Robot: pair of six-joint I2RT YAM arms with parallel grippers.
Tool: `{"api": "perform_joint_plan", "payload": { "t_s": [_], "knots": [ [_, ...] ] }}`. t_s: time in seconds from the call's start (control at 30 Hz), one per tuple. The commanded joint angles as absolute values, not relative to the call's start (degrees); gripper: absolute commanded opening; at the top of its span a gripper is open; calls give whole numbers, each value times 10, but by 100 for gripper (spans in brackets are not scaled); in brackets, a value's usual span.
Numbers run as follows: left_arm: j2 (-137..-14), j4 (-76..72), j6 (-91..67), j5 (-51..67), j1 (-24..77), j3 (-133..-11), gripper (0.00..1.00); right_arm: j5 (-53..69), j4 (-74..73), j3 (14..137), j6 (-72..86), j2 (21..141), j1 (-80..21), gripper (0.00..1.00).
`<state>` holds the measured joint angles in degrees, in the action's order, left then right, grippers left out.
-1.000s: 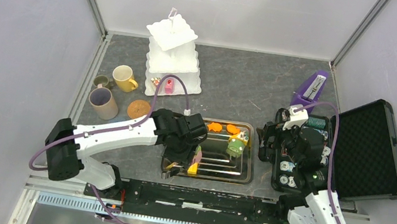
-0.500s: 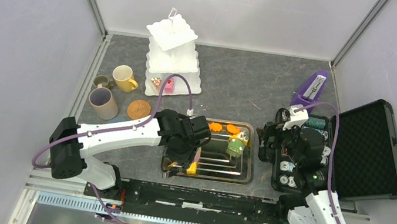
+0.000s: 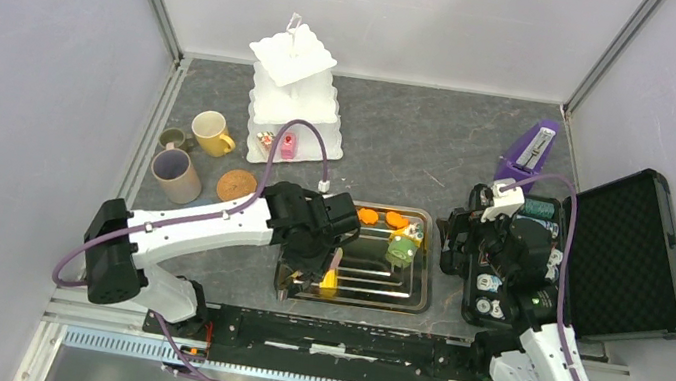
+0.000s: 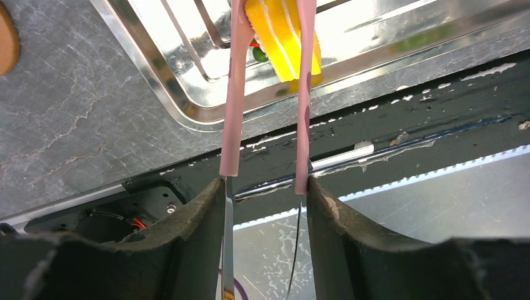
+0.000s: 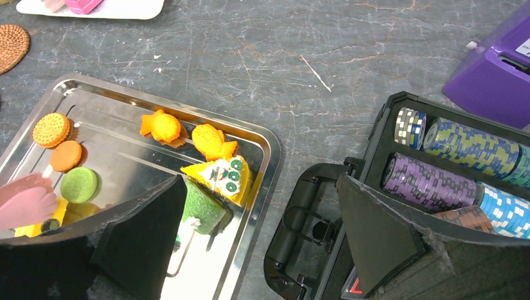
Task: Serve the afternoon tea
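My left gripper is shut on pink tongs. The tong tips pinch a yellow toy cake at the near edge of the steel tray; the cake also shows in the top view. Still in the tray are orange and green biscuits, two orange fish cakes, a yellow kiwi slice and a green roll. My right gripper is open and empty over the tray's right edge. The white stand at the back holds a pink cake.
The yellow mug, beige-lilac mug, small green mug and a woven coaster stand at the left. The open black case with poker chips is at the right. The purple metronome is behind it.
My left arm has shifted slightly over the tray's left part, with the tongs still on the yellow cake. The right arm has not moved.
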<state>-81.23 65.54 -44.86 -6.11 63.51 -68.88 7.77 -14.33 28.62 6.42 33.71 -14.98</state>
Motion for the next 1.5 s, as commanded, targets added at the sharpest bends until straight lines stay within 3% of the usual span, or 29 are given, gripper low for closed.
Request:
{"api": "perform_joint_plan", "payload": {
  "t_s": [0.0,0.47,0.83,1.13,1.27,1.47],
  "knots": [
    [-804,684,-439,-96,638,-743,5,81,-128,288,70,337,-148,98],
    [-858,723,-360,-189,639,-834,2,73,-130,288,71,336,-149,98],
    [-1072,732,-159,-394,639,-1057,2,72,-123,294,72,347,-148,98],
    [-1191,672,-37,-598,630,-1133,2,-186,-195,315,148,302,-148,98],
    [-1229,640,-13,-644,606,-1156,2,-234,-197,309,169,265,-149,98],
    [-1248,526,84,-692,568,-1085,2,-241,-184,313,158,214,-149,98]
  ]
}}
